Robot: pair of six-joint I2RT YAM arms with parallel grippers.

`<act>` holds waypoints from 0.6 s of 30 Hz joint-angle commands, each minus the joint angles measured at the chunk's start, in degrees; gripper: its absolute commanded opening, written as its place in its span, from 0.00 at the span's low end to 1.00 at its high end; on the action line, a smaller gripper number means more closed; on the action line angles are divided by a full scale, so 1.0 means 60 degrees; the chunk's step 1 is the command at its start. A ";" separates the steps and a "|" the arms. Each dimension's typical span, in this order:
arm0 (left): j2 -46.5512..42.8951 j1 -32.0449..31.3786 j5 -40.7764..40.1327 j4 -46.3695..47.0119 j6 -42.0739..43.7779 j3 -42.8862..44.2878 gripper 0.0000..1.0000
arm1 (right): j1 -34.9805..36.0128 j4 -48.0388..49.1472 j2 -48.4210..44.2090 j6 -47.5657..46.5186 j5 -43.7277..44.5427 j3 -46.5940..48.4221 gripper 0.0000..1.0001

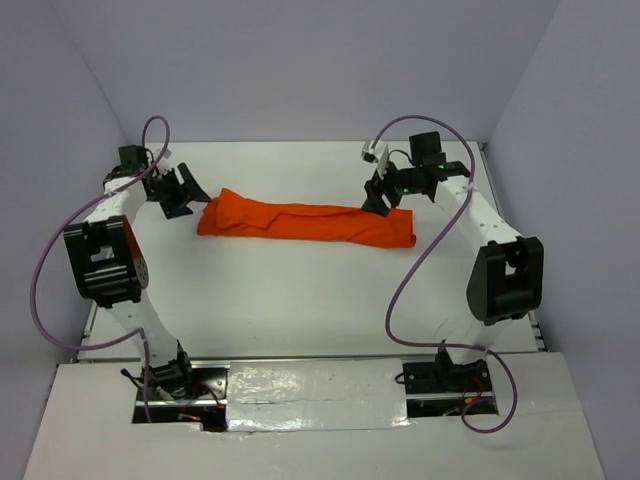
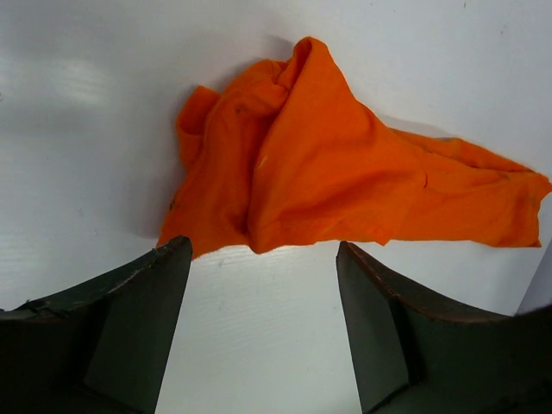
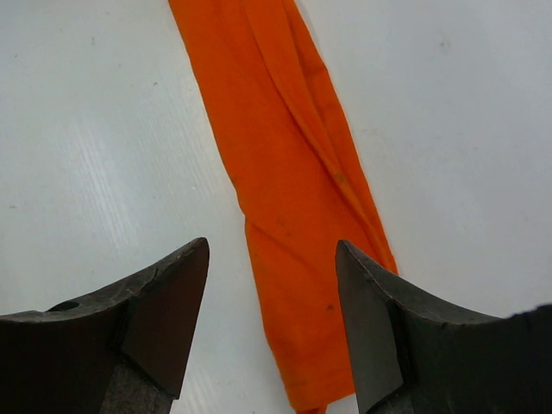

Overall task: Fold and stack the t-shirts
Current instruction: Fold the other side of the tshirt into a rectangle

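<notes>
White bench point(image 1: 300, 310), t-shirt point(image 1: 305, 222) bunched into a long strip; left pincer point(image 2: 261, 259), right pincer point(image 3: 272, 250) both spread, empty, one at each t-shirt end, probably to regrip

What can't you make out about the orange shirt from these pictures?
Top view: t-shirt bunched into a strip; sleeves and collar hidden in folds.
Right wrist view: its end runs off the bottom edge.
Top view: right gripper overlaps that end; contact too small to tell.

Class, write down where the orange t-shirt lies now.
In the top view the orange t-shirt lies stretched across the far middle of the table, one end beside the left gripper, the other beneath the right gripper.
</notes>
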 commanded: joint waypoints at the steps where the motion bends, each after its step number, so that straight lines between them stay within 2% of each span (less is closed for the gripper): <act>1: 0.0566 0.0005 0.0806 -0.0166 0.0748 0.0732 0.81 | -0.0135 0.0044 -0.0860 0.0089 -0.0335 -0.0295 0.68; 7: 0.1504 -0.0171 0.1335 -0.0371 0.1203 0.1421 0.80 | -0.0325 0.0148 -0.1199 0.0163 -0.0350 -0.0750 0.68; 12: 0.2134 -0.0756 0.0430 -0.0723 0.1569 0.1934 0.79 | -0.0428 0.0206 -0.1374 0.0280 -0.0423 -0.0969 0.68; 18: 0.2296 -0.0918 -0.0992 -0.0533 0.1452 0.1876 0.77 | -0.0515 0.0294 -0.1638 0.0265 -0.0482 -0.1247 0.68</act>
